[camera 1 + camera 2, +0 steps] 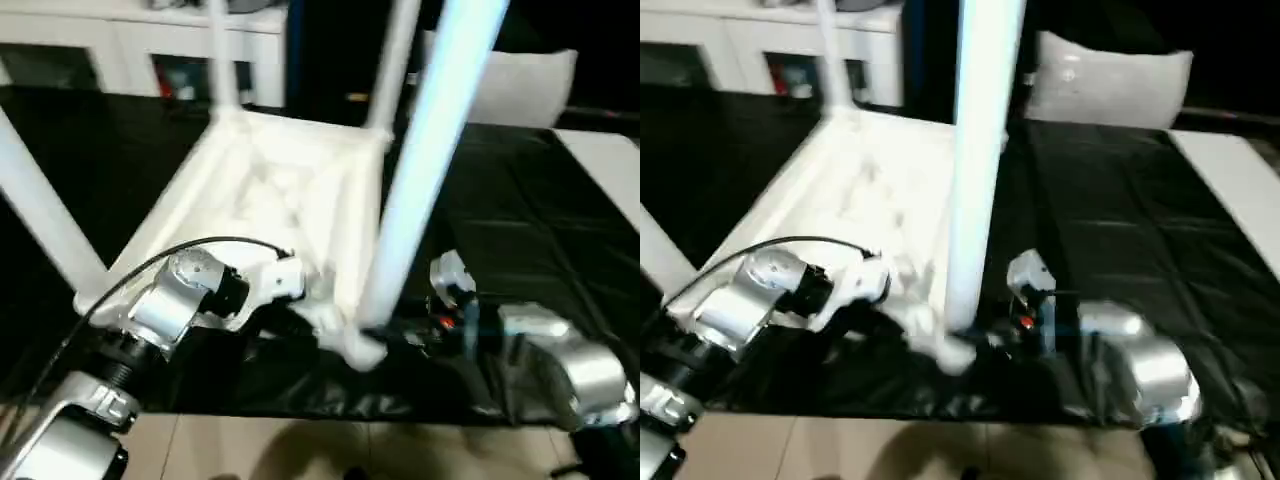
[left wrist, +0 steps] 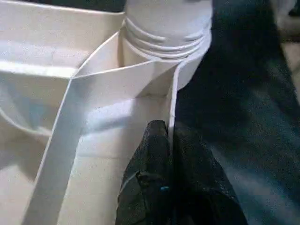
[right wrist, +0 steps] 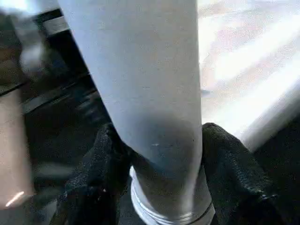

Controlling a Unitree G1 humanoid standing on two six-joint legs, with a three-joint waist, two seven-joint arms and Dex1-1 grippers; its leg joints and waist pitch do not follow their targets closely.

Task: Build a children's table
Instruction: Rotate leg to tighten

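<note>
upside-down table top [image 1: 270,200] on the black counter [image 1: 520,220], left gripper [image 2: 169,140] pinching its rim, right gripper [image 3: 157,154] clamped round the near-corner leg [image 1: 425,170]. could cross-thread or pop out if tilted.

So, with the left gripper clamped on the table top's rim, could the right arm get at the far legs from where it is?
Probably not as things stand. The right gripper is closed around the near leg at its corner socket, so it is occupied. The far legs stand across the upturned table top. The left gripper pinches the rim.
</note>
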